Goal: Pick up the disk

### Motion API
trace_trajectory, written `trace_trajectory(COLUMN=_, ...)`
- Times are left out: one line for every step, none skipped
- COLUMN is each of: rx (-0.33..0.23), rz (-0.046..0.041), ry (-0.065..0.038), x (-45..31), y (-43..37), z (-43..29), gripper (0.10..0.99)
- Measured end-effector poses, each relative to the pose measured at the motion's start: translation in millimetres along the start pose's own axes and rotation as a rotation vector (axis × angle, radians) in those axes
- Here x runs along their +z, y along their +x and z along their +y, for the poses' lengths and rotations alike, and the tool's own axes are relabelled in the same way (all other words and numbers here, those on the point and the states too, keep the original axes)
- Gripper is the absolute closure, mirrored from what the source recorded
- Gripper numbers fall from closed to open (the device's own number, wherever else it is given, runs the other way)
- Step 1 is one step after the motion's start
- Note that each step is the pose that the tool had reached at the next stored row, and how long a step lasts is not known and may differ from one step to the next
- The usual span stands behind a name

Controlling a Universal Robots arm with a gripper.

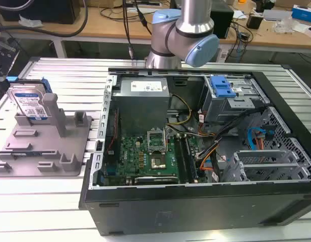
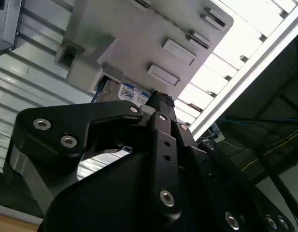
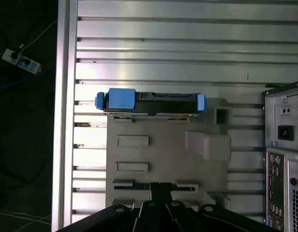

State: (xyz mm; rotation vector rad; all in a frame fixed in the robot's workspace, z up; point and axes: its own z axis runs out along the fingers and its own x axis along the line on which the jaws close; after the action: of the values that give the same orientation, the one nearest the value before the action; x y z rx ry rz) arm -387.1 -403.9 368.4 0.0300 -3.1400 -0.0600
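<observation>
Closed on nothing, its black fingers pressed together, the pincer (image 3: pixel 161 188) hangs over the disk's end of the grey fixture (image 3: pixel 158 145), close to the disk (image 3: pixel 153 102). In the second wrist view the pincer (image 2: pixel 161 99) points toward the disk's (image 2: pixel 132 93) barcode label, which peeks out past the fixture (image 2: pixel 139 38). The exterior view shows the disk (image 1: pixel 28 103) standing upright on edge at the far end of the fixture (image 1: pixel 49 146), blue rails along its sides, on the slatted aluminium table (image 1: pixel 69 70) at the exterior view's left. An open computer case (image 1: pixel 195 201) lies just beside the fixture, to the exterior view's right. The arm (image 1: pixel 183 35) rises behind the case's far side.
</observation>
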Motion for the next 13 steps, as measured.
trace_trajectory(rx=0.0, rz=0.0, ry=0.0, x=0.0, y=0.0, z=0.0, gripper=0.98)
trace_trajectory(rx=0.0, rz=0.0, ry=0.0, x=0.0, y=0.0, z=0.0, gripper=0.98)
trace_trajectory(rx=0.0, rz=0.0001, ry=0.0, x=0.0, y=0.0, z=0.0, gripper=0.98)
trace_trajectory(rx=0.0, rz=0.0, ry=0.0, x=0.0, y=0.0, z=0.0, gripper=0.98)
trace_trajectory(rx=0.0, rz=0.0, ry=0.0, x=0.0, y=0.0, z=0.0, gripper=0.98)
trace_trajectory(rx=0.0, rz=0.0, ry=0.0, x=0.0, y=0.0, z=0.0, gripper=0.98)
trace_trajectory(rx=0.0, rz=0.0, ry=0.0, x=0.0, y=0.0, z=0.0, gripper=0.98)
trace_trajectory(rx=0.0, rz=0.0, ry=0.0, x=0.0, y=0.0, z=0.0, gripper=0.98)
trace_trajectory(rx=0.0, rz=0.0, ry=0.0, x=0.0, y=0.0, z=0.0, gripper=0.98)
trace_trajectory(rx=0.0, rz=0.0, ry=0.0, x=0.0, y=0.0, z=0.0, gripper=0.98)
trace_trajectory(rx=0.0, rz=0.0, ry=0.0, x=0.0, y=0.0, z=0.0, gripper=0.98)
trace_trajectory(rx=-0.002, rz=0.0, ry=0.0, x=0.0, y=0.0, z=0.0, gripper=0.98)
trace_trajectory(rx=-0.011, rz=0.0004, ry=0.0, x=0.0, y=0.0, z=0.0, gripper=0.98)
